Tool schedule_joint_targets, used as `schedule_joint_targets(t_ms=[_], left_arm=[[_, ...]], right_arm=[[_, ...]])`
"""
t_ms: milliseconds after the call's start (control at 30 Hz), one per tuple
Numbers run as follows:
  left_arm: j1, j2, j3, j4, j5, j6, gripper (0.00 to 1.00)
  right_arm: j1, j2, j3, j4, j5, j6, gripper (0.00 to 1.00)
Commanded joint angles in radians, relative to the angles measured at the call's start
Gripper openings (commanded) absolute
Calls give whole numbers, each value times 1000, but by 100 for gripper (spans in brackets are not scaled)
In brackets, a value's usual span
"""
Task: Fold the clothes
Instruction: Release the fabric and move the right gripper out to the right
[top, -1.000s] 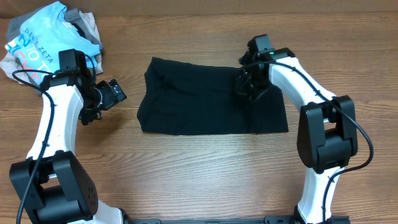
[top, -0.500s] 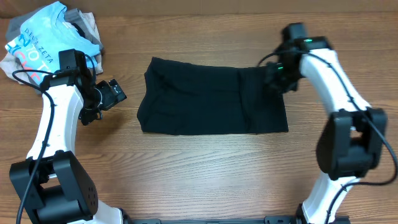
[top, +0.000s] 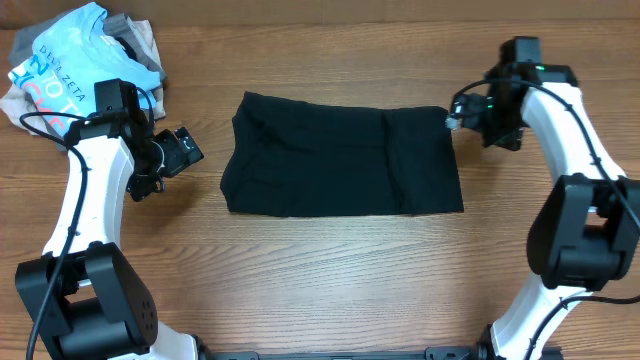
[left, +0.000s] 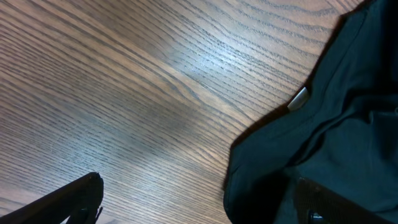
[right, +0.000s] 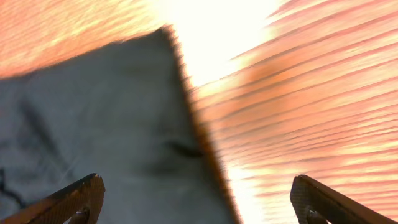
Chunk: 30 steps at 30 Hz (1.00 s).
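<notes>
Black garment (top: 340, 168) lies flat on the counter (top: 330, 270)
Left jaws and right jaws stand apart, the right at its corner

Right wrist view blurred; black garment (right: 93, 124) cut off.

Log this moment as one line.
black garment: lying flat | left tool: open, empty | right tool: open, empty, at garment's corner

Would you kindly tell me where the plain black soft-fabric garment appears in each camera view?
Overhead: plain black soft-fabric garment lies flat mid-frame.
Left wrist: fills the right side, bordering bare wood.
Right wrist: blurred, covers left and lower centre.
Shared landmark: the brown wood-grain tabletop.
</notes>
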Motion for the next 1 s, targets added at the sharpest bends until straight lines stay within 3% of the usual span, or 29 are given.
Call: schedule_joint_targets(t_ms=[0,333,633,967], left_arm=[[3,-14,9,1,10,27,100],[3,-13,9,0,11,26,100],[3,-13,9,-3,11,26,100],[3,-13,9,-16,11,26,100]], right_arm=[[-103,-6,-4,14,-2,-23,100],[-313,-6,-4,27,-109,-20,100],[-321,6,-5,37,-157,-159,100],[-314,113,-6,31,-407,-330,100]])
